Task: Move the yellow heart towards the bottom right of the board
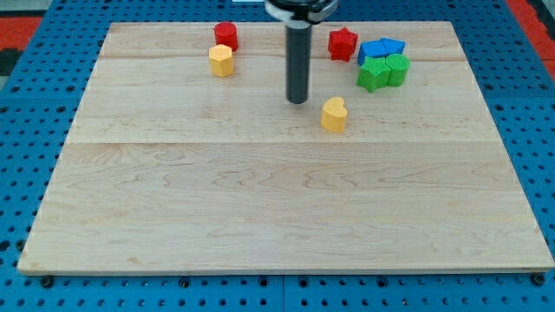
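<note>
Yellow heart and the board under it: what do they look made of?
Yellow heart: probably painted wood or plastic; smooth, evenly coloured, matte faces. Board: light wood, with visible grain and plank seams, dull finish. My tip sits just left of the heart.

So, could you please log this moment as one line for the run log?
tip: just up-left of yellow heart, small gap | heart: upper middle of board | goal: bottom right, not reached

No readable text, label or number shows anywhere.
</note>
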Tool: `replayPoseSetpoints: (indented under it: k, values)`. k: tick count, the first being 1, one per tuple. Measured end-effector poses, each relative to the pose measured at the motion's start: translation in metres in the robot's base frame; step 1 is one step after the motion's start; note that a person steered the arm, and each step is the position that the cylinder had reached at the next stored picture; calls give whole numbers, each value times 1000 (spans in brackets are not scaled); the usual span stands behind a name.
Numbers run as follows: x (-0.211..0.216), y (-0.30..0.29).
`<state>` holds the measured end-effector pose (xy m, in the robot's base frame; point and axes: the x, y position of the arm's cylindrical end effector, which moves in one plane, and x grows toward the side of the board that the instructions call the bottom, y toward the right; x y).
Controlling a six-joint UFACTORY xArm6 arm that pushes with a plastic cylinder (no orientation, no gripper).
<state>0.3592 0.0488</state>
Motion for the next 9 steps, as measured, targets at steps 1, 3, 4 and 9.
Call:
replayPoseSetpoints:
  k: [1, 3, 4, 9]
  values:
    - [50, 71]
    - [131, 58]
    - [103, 15]
    - [59, -10]
